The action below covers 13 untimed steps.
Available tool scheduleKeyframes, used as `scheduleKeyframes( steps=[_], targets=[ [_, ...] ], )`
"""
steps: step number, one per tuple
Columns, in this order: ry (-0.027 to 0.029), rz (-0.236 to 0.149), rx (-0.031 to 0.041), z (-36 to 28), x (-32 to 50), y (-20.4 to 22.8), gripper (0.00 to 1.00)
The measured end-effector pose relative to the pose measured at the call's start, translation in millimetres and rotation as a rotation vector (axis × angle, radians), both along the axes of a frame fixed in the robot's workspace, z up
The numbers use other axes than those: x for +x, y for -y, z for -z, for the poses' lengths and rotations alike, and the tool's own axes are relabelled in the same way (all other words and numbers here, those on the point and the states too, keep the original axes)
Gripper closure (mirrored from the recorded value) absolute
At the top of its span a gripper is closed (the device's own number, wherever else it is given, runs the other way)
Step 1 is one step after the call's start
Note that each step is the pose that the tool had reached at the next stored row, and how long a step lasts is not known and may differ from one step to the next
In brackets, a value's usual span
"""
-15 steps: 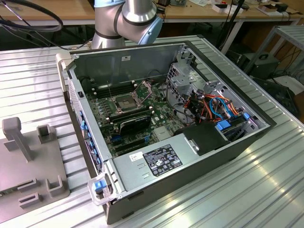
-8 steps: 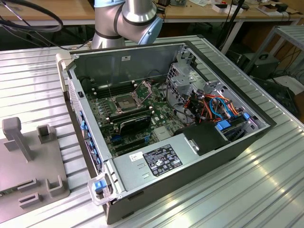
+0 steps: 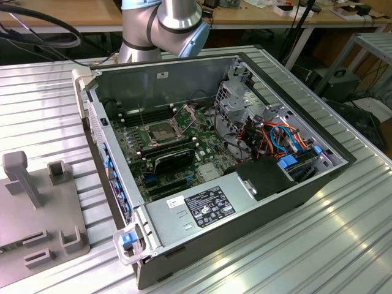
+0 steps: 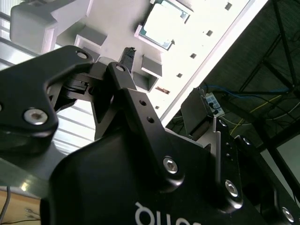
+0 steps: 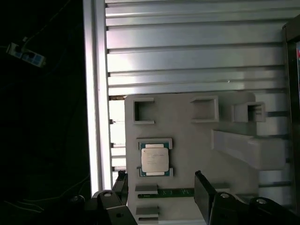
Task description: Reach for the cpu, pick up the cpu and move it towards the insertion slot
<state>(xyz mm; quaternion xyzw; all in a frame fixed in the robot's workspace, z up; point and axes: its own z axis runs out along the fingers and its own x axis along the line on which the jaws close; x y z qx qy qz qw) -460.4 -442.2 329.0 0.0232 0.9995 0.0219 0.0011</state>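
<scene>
Pincer (image 5: 161, 183): black matt metal links, smooth, w/ glossy steel screw heads. Cpu (image 5: 155, 158), just ahead of pincer: silvery-tan metal lid, satin sheen, green board at edges. Holder tray (image 5: 187, 138) under it: pale grey plastic, matt. Tabletop (image 5: 187, 47) beyond tray: ribbed aluminium, brushed, bright glare. Well away from pincer, insertion slot (image 3: 160, 131): shiny metal frame, dark centre; PC case (image 3: 184, 73): dull grey sheet metal. Arm joint (image 3: 177, 18): smooth silvery metal.

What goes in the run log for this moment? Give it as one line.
phase: reach | gripper: open, empty, over grey fixture plate | silvery-tan square cpu: seated in plate, untouched | shiny-framed square insertion slot: on green motherboard
</scene>
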Motion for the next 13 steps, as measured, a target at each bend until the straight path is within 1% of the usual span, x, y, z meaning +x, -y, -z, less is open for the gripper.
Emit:
scheduleKeyframes(
  steps=[3,4,8,12,13],
  targets=[
    [-0.0001,0.0,-0.0001,3.9,0.0,0.8,0.33],
    [0.0,0.0,0.0,6.7,0.0,1.3,0.33],
    [-0.0001,-0.001,0.0,13.2,0.1,2.7,0.33],
    [-0.0001,-0.001,-0.0001,20.1,0.0,5.6,0.33],
    [-0.0002,-0.001,-0.0001,22.3,0.0,7.2,0.33]
  ],
)
